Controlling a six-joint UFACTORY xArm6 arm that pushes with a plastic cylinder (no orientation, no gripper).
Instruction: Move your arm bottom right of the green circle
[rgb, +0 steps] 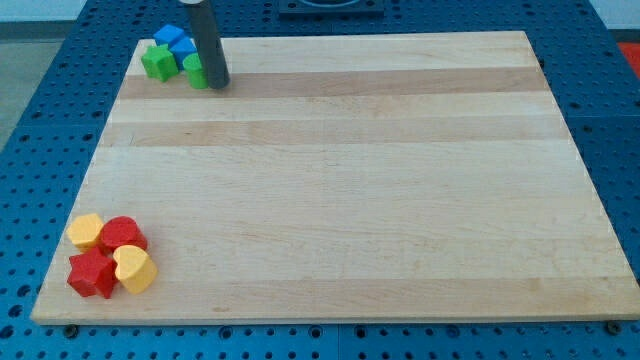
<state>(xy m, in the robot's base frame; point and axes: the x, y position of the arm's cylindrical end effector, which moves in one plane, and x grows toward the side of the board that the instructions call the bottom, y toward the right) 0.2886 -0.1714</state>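
Observation:
The green circle (194, 70) stands near the board's top left corner, partly hidden behind my rod. My tip (218, 85) rests on the board just right of and slightly below the green circle, touching or nearly touching it. A green star (157, 62) lies to the circle's left. Two blue blocks (175, 42) sit just above them, the right one partly hidden by the rod.
At the view's bottom left lies a cluster: a yellow hexagon (85, 231), a red circle (123, 234), a red star (92, 273) and a yellow heart (134, 268). The wooden board (350, 180) lies on a blue perforated table.

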